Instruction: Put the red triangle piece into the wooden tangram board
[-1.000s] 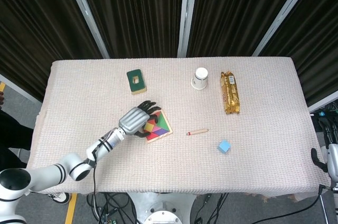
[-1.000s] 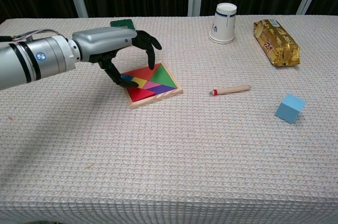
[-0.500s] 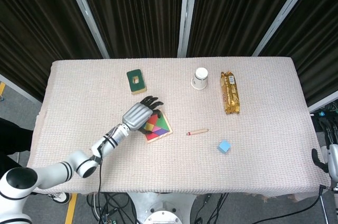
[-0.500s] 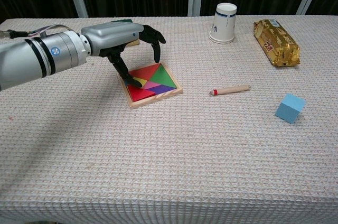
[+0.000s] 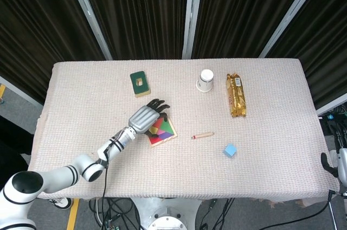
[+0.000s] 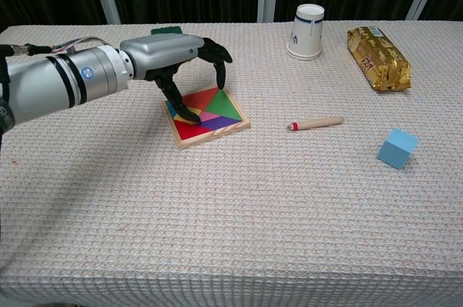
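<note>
The wooden tangram board lies left of the table's centre, filled with coloured pieces; the head view shows its rim too. A red triangle sits in its front-left corner. Another red piece lies at the back under my fingers. My left hand hovers over the board's left half with its fingers spread and arched. The thumb tip touches the yellow piece. It holds nothing. In the head view the left hand covers the board's upper-left part. Only a sliver of my right arm shows at the frame's right edge.
A white paper cup and a golden snack packet stand at the back right. A wooden stick lies right of the board and a blue cube sits further right. A green block lies behind my left hand.
My left hand has shifted right and further over the board. Its thumb has moved from the board's left edge onto the pieces. The pieces look unmoved.
</note>
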